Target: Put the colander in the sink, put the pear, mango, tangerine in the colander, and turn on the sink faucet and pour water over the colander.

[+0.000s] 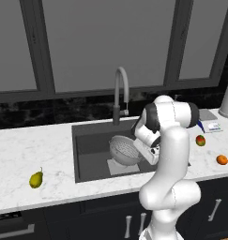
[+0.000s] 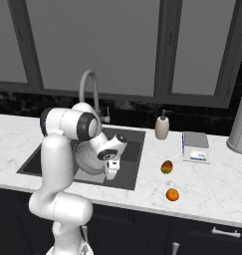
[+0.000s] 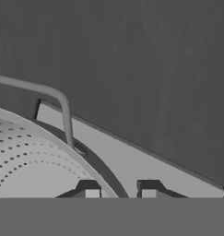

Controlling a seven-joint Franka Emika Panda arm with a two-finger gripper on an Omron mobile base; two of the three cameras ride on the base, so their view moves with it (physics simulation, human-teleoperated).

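Releasing the colander into the sink, gripper nearly closed around its rim at the right side; spreading fingers fully, lifting straight up, avoiding tipping it; pear waiting far left.

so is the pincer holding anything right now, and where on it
The pincer pinches the colander by its rim, beside a side handle, inside the sink.

Colander sits in sink; mango, tangerine on counter.
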